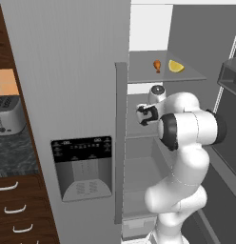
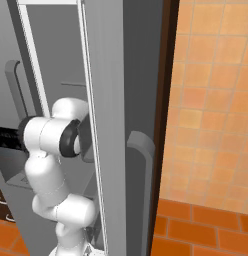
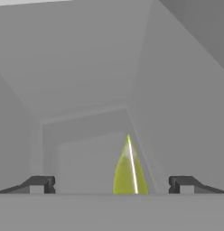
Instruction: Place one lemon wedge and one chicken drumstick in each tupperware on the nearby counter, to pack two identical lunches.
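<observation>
Yellow-green lemon wedge between open gripper fingertips

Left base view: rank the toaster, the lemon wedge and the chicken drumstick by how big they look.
1. Toaster, clearly largest.
2. Lemon wedge.
3. Chicken drumstick, slightly smaller than the wedge; both share one fridge shelf, so that comparison is fair.

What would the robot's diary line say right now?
gripper: open, empty | lemon wedge: ahead between tips | chicken drumstick: on fridge shelf
</observation>
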Tool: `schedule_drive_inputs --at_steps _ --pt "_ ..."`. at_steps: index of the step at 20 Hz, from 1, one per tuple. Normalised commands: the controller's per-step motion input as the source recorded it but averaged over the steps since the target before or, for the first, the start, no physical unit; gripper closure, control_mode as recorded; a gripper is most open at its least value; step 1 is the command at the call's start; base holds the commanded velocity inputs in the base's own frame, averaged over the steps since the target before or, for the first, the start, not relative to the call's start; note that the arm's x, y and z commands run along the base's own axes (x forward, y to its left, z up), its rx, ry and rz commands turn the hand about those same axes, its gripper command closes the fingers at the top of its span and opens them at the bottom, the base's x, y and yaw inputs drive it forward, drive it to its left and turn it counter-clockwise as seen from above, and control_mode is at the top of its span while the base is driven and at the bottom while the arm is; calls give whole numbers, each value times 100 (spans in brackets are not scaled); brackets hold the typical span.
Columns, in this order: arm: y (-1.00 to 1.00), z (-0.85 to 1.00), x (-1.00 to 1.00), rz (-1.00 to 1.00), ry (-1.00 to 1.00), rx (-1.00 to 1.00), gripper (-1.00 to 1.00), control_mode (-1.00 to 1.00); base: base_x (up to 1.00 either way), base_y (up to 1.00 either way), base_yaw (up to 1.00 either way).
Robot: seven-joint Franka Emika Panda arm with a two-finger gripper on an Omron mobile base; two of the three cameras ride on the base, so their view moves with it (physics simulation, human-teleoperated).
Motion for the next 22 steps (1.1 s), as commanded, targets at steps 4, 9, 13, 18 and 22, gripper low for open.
schedule_drive_inputs --at_steps 4,9,13,18,22 --pt "-5 -17 62 0 2 0 -100 -100 0 0 0" --pt "-15 -34 27 0 7 0 -100 -100 0 0 0" --pt "-23 -40 20 0 8 0 -100 -100 0 0 0" --pt "-11 -43 6 0 2 0 -100 -100 0 0 0" --pt "0 -58 -5 0 0 0 -100 -100 0 0 0"
